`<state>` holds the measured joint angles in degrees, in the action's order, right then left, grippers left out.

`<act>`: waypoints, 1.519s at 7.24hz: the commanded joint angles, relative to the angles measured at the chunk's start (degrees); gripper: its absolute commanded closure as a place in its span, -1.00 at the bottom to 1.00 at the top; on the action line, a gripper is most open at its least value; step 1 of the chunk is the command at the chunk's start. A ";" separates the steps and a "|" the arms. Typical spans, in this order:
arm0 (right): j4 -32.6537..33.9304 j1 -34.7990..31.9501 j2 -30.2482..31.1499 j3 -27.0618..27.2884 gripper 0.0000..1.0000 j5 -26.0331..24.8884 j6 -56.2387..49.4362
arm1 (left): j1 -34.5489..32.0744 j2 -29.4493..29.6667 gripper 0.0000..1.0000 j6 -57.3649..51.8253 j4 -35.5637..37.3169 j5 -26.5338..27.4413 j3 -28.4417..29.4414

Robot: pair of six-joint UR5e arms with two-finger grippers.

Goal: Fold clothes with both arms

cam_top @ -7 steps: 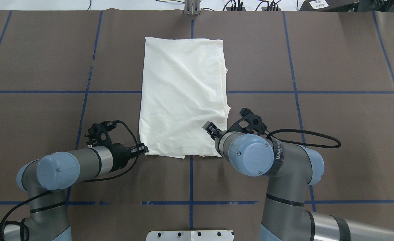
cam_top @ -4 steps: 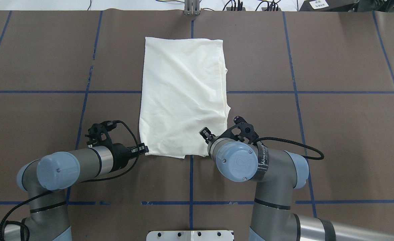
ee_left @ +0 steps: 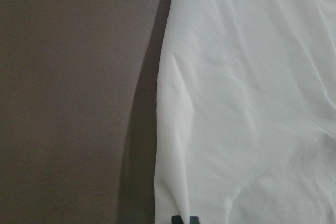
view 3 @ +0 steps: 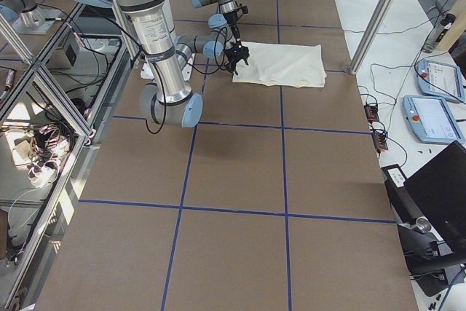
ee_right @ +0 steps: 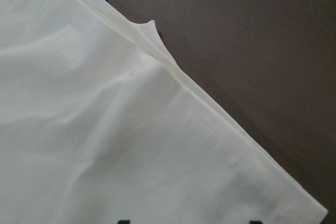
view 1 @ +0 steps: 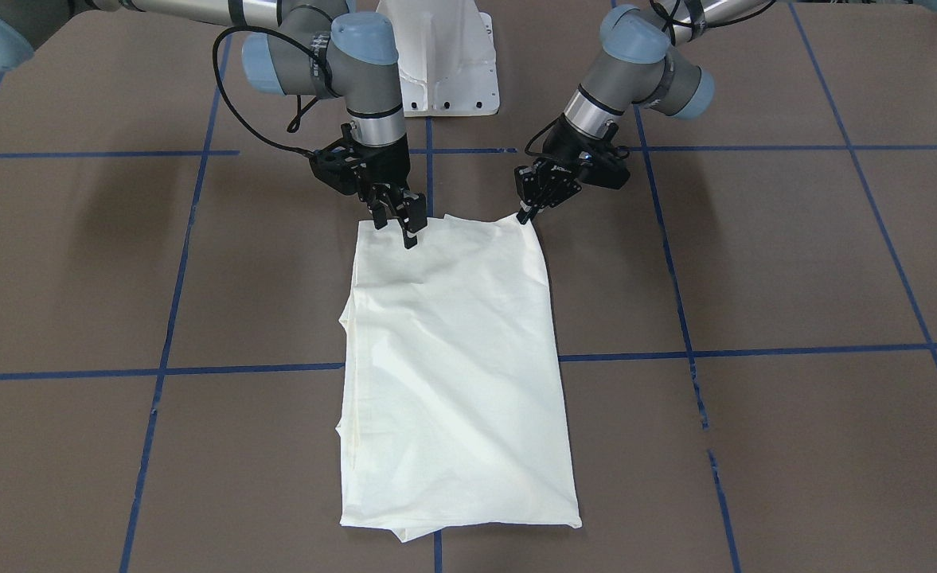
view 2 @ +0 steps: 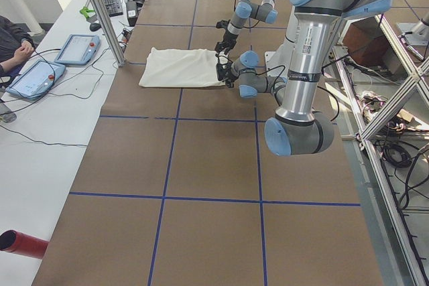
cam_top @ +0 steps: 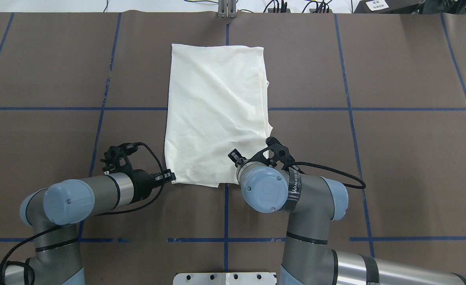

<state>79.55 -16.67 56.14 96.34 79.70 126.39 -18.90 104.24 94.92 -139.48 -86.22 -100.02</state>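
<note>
One cream shirt (cam_top: 216,111), R arm-band (cam_top: 294,187) txt unclear

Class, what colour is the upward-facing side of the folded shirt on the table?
The shirt is plain cream-white, no print showing; clearest in the overhead view.

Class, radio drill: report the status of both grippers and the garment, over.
Left gripper shut on cream-white folded shirt, near corner. Right gripper open over shirt's near edge, close to the other corner. Shirt flat on brown table; no obstruction seen.
</note>
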 commanded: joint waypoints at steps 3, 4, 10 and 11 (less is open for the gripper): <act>0.17 0.94 -0.24 -0.27 -0.63 -0.07 0.09 | 0.00 0.00 1.00 0.00 -0.09 0.00 0.00; 0.08 0.94 -0.15 -0.45 -0.63 -0.07 0.09 | 0.00 0.09 1.00 -0.09 -0.09 0.00 0.09; -0.01 0.77 -1.29 -0.98 -0.20 -2.09 0.87 | 0.00 0.09 1.00 -0.26 -0.09 0.00 0.00; -0.09 0.76 -1.38 -1.59 -0.20 -2.09 0.88 | 0.00 0.09 1.00 -0.26 -0.09 0.00 0.00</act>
<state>79.51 -15.86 55.03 95.21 77.70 127.05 -18.90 104.32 94.66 -139.57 -86.22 -100.02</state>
